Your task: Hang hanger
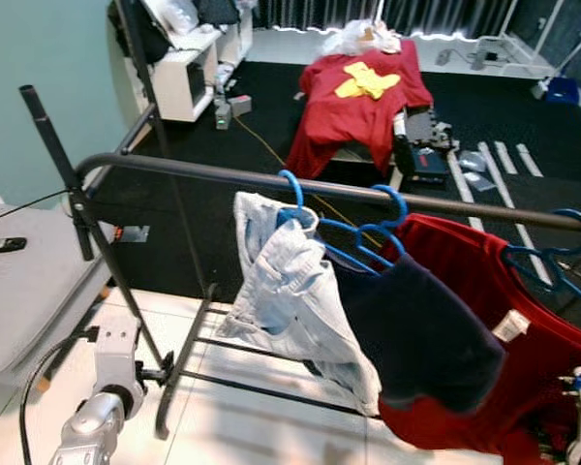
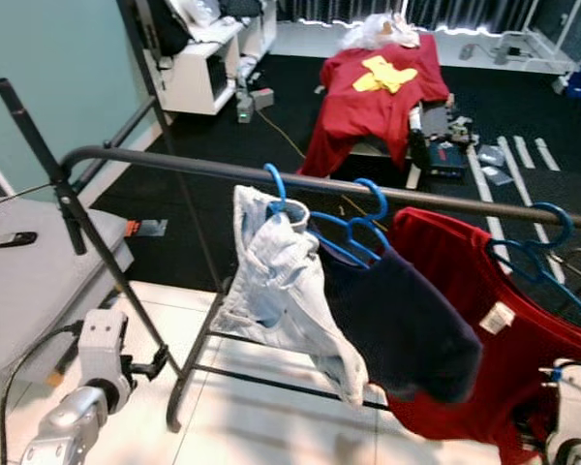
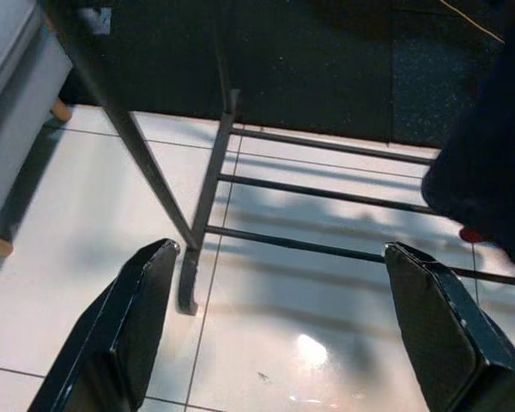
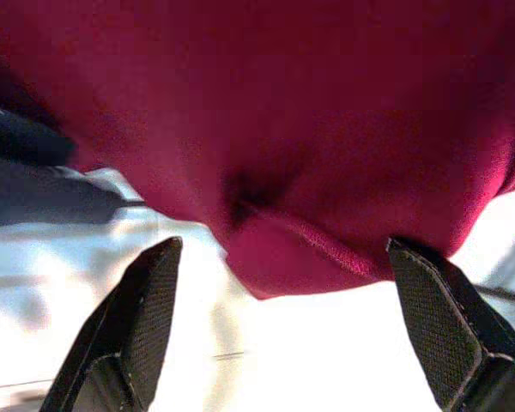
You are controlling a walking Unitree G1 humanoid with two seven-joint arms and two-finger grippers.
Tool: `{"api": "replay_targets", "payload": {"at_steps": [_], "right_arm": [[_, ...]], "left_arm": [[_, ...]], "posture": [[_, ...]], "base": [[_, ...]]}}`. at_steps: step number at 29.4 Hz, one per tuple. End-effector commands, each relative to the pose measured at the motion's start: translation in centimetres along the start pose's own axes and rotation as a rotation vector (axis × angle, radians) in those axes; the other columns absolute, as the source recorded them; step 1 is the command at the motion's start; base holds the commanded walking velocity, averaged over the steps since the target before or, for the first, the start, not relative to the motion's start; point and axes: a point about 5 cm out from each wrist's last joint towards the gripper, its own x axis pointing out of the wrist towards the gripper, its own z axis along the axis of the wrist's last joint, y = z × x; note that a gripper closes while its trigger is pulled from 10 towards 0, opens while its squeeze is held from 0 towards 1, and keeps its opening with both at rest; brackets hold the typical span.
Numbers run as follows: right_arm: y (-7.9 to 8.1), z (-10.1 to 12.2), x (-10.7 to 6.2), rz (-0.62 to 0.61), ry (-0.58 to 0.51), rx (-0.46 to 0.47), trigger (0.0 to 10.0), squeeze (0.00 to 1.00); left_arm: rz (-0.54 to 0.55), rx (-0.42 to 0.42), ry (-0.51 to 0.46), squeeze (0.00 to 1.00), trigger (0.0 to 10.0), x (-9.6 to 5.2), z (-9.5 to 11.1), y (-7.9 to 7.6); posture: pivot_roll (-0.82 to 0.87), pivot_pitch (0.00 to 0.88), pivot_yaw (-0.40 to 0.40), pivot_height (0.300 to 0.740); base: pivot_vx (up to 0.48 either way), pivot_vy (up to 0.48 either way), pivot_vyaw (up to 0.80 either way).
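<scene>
A dark rail [image 1: 271, 181] crosses the view, carrying three blue hangers. The first hanger [image 1: 292, 199] holds pale jeans [image 1: 290, 291], the second [image 1: 387, 225] a navy top [image 1: 416, 329], and the third [image 1: 562, 254], at the right end, a red shirt [image 1: 523, 358] — all three hooks sit over the rail.

The left gripper [image 3: 283, 326] hangs low by the rack's left leg [image 1: 126, 291], fingers [image 3: 129, 318] spread wide over white tile [image 3: 283, 360], holding nothing. Its wrist view shows the rack's lower bars [image 3: 326, 193] and the navy top's edge.

The right gripper [image 4: 283, 326] sits low at the right, under the red shirt's hem — fingers [image 4: 438, 318] wide apart, the hem between them but not pinched.

Beyond the rack, on black carpet [image 1: 223, 194], another red shirt with a yellow cloth on it drapes over furniture. A grey cushion [image 1: 29, 281] with a phone [image 1: 5, 245] lies at the left.
</scene>
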Motion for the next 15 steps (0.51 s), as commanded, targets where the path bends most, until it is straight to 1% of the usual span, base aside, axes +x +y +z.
{"api": "replay_targets", "payload": {"at_steps": [1,2,3,4,5,6,7,8,9,10,11,12,13,14,15], "right_arm": [[0.0,0.5,-0.4,0.045,-0.017,0.012,10.0,0.00],[0.9,1.0,-1.2,0.190,-0.043,-0.016,10.0,0.00],[1.6,2.0,-2.7,0.338,-0.094,-0.035,10.0,0.00],[2.0,3.1,-4.2,0.457,-0.149,-0.016,10.0,0.00],[2.3,4.1,-5.4,0.546,-0.195,-0.003,10.0,0.00],[2.3,4.7,-6.1,0.583,-0.222,0.010,10.0,0.00],[2.3,4.7,-6.1,0.583,-0.222,0.010,10.0,0.00],[2.6,5.1,-6.9,0.644,-0.246,0.018,10.0,0.00],[2.6,5.1,-6.9,0.644,-0.246,0.018,10.0,0.00],[3.1,5.4,-7.8,0.720,-0.259,0.024,10.0,0.00],[3.1,5.4,-7.8,0.720,-0.259,0.024,10.0,0.00],[4.0,5.5,-8.8,0.819,-0.260,0.012,10.0,0.00],[4.0,5.5,-8.8,0.819,-0.260,0.012,10.0,0.00],[4.8,5.4,-9.7,0.896,-0.258,-0.001,10.0,0.00],[5.5,5.5,-10.2,0.946,-0.268,-0.003,10.0,0.00]], "left_arm": [[0.016,-0.004,0.026,0.00,10.0,-0.2,-0.7,0.4],[0.029,0.006,0.034,0.00,10.0,-0.2,-0.8,0.6],[0.040,0.014,0.040,0.00,10.0,-0.2,-0.9,0.9],[0.049,0.022,0.045,0.00,10.0,-0.2,-0.9,1.1],[0.056,0.028,0.049,0.00,10.0,-0.2,-1.0,1.3],[0.060,0.029,0.050,0.00,10.0,-0.2,-1.0,1.4],[0.060,0.029,0.050,0.00,10.0,-0.2,-1.0,1.4],[0.063,0.031,0.051,0.00,10.0,-0.2,-1.0,1.4],[0.063,0.031,0.051,0.00,10.0,-0.2,-1.0,1.4],[0.063,0.035,0.050,0.00,10.0,-0.2,-1.0,1.3],[0.063,0.035,0.050,0.00,10.0,-0.2,-1.0,1.3],[0.062,0.038,0.050,0.00,10.0,-0.2,-1.0,1.2],[0.062,0.038,0.050,0.00,10.0,-0.2,-1.0,1.2],[0.062,0.041,0.051,0.00,10.0,-0.2,-1.1,1.1],[0.062,0.043,0.053,0.00,10.0,-0.2,-1.1,1.0]], "posture": [[-0.02,0.083,-0.013,0.740],[-0.02,0.087,-0.011,0.740],[-0.02,0.088,-0.011,0.740],[-0.03,0.091,-0.011,0.740],[-0.03,0.091,-0.010,0.740],[-0.03,0.091,-0.010,0.740],[-0.03,0.091,-0.010,0.740],[-0.03,0.093,-0.008,0.740],[-0.03,0.093,-0.008,0.740],[-0.03,0.093,-0.008,0.740],[-0.03,0.093,-0.008,0.740],[-0.04,0.093,-0.008,0.740],[-0.04,0.093,-0.008,0.740],[-0.04,0.093,-0.008,0.740],[-0.04,0.094,-0.008,0.740]], "base": [[0.000,0.000,0.00],[0.000,0.000,0.00],[0.000,0.000,0.00],[0.000,0.000,0.00],[0.000,0.000,0.00],[0.000,0.000,0.00],[0.000,0.000,0.00],[0.000,0.000,0.00],[0.000,0.000,0.00],[0.000,0.000,0.00],[0.000,0.000,0.00],[0.000,0.000,0.00],[0.000,0.000,0.00],[0.000,0.000,0.00],[0.000,0.000,0.00]]}}
